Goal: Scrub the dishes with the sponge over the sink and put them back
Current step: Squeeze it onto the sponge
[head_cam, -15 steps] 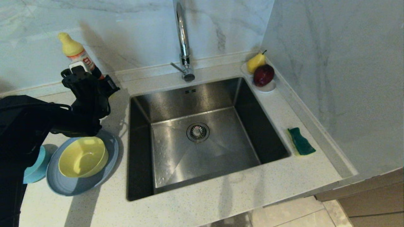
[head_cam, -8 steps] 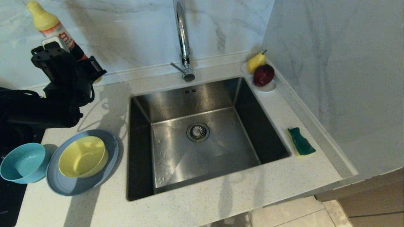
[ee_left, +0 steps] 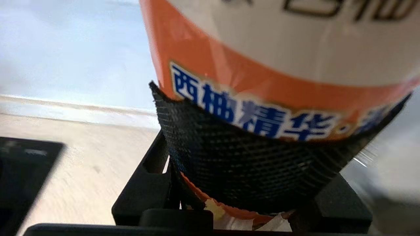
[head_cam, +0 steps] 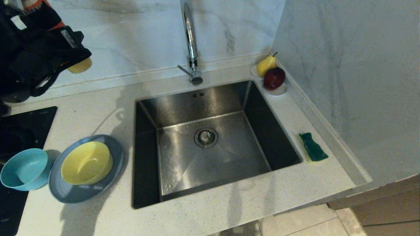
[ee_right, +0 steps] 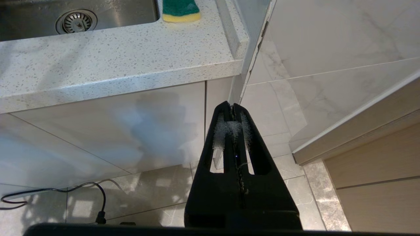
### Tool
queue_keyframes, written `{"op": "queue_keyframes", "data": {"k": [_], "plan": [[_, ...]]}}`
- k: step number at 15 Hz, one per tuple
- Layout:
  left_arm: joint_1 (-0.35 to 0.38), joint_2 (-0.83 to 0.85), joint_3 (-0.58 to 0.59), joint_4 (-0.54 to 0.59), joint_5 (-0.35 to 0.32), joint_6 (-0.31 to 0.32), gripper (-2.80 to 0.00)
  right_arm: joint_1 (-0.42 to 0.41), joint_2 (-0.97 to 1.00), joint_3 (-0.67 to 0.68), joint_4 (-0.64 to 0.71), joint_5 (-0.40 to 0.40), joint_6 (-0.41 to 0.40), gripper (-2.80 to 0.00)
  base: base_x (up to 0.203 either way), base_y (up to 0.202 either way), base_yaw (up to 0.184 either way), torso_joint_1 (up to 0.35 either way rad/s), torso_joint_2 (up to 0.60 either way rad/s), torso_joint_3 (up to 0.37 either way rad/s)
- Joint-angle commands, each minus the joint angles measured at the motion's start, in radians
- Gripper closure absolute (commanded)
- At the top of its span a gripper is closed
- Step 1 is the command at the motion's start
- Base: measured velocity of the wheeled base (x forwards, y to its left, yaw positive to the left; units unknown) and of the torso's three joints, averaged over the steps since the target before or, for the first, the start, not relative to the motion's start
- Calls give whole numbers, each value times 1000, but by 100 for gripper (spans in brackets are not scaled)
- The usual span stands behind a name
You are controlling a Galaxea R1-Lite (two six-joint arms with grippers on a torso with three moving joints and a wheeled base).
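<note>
Orange-labelled detergent bottle clamped in left gripper, raised off counter; keep upright. Right gripper closed, parked below.

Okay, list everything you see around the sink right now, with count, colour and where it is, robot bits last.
sink: one, steel, set in the counter, round drain in its floor
faucet: one, chrome, behind the sink
sponge: one, green on yellow, counter right of the sink
plate: one, grey-blue, counter left of the sink
yellow bowl: one, on the plate
teal bowl: one, beside the plate
white dish: one, back right corner, holding a yellow pear and a red apple
detergent bottle: one, orange and white label, held aloft at far left
cooktop: one, black, left edge
left claw: shut on the bottle
right claw: shut, hanging below the counter edge
</note>
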Motion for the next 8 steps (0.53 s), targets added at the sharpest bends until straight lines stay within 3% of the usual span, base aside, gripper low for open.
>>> {"op": "queue_keyframes", "data": {"k": [1,5,8], "plan": [[-130,-213,25,147,0,18,0,0,0,0,0,0,0,0,0,0,0,0,0,0],[-393,-384,66,429,-28,75,0,0,0,0,0,0,0,0,0,0,0,0,0,0],[-448,-461,103,500,-97,173,0,0,0,0,0,0,0,0,0,0,0,0,0,0]]}}
